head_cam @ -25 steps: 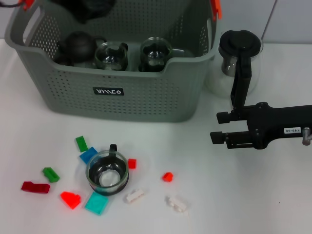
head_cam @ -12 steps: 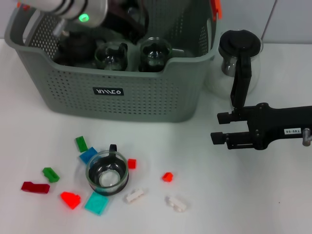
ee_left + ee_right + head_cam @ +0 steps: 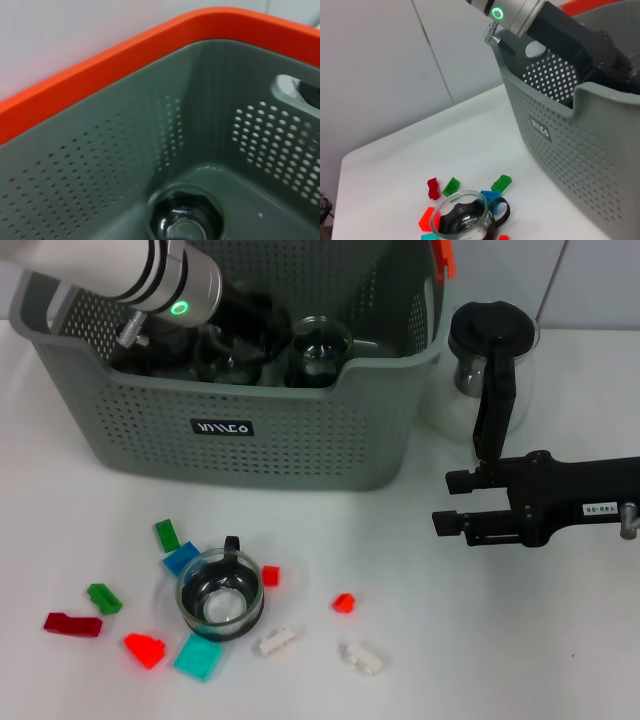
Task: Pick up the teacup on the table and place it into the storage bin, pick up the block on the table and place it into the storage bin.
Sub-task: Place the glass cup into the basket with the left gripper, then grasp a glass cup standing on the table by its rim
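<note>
Left gripper [image 3: 245, 325] reaches down inside the storage bin [image 3: 300, 440]; its finger state cannot be told. Glass teacup [image 3: 221, 595] sits on the table [image 3: 500, 640] among scattered blocks [image 3: 197, 656]. Right gripper [image 3: 450, 502] hovers beside the bin, fingers spread, holding nothing.

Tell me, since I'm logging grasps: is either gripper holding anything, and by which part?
The right gripper is open and empty. The left gripper is down in the storage bin, fingers hidden; cannot tell whether it is holding anything, or by which part.

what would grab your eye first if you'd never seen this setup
The large grey perforated plastic storage bin at the back, with the left arm reaching into it among glass cups. In front, a glass teacup with a black handle stands ringed by small coloured blocks. The black right gripper hangs open beside a glass pitcher.
</note>
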`<action>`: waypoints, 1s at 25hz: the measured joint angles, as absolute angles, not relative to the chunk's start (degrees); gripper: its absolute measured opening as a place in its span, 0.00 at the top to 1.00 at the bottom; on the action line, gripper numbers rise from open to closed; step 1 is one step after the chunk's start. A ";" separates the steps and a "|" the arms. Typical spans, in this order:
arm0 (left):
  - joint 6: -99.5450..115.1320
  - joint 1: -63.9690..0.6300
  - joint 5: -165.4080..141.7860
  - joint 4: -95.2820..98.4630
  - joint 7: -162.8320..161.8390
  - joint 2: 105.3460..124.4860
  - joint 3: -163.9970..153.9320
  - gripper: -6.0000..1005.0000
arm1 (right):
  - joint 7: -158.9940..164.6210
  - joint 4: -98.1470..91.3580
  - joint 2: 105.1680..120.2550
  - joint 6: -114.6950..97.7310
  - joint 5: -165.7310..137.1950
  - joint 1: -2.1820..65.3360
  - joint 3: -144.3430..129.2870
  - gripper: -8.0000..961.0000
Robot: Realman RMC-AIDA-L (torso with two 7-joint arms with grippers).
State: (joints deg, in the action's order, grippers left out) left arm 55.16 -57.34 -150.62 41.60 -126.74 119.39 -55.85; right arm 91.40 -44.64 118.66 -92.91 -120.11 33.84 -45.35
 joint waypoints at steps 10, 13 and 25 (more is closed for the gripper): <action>55.34 -57.83 -151.37 41.94 -130.20 119.49 -55.87 0.66 | 91.40 -44.65 118.65 -92.90 -120.31 33.94 -45.35 0.27; 57.98 -57.65 -151.14 44.60 -131.30 119.43 -55.73 0.54 | 91.40 -44.64 118.65 -92.89 -120.33 33.93 -45.35 0.27; 92.94 -44.40 -133.92 82.88 -129.67 119.95 -48.31 0.36 | 91.40 -44.65 118.65 -92.88 -120.32 33.55 -45.48 0.27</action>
State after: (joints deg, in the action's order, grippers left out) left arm 92.94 -44.40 -133.92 82.88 -129.67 119.95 -48.31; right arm 91.40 -44.65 118.65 -92.88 -120.32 33.55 -45.48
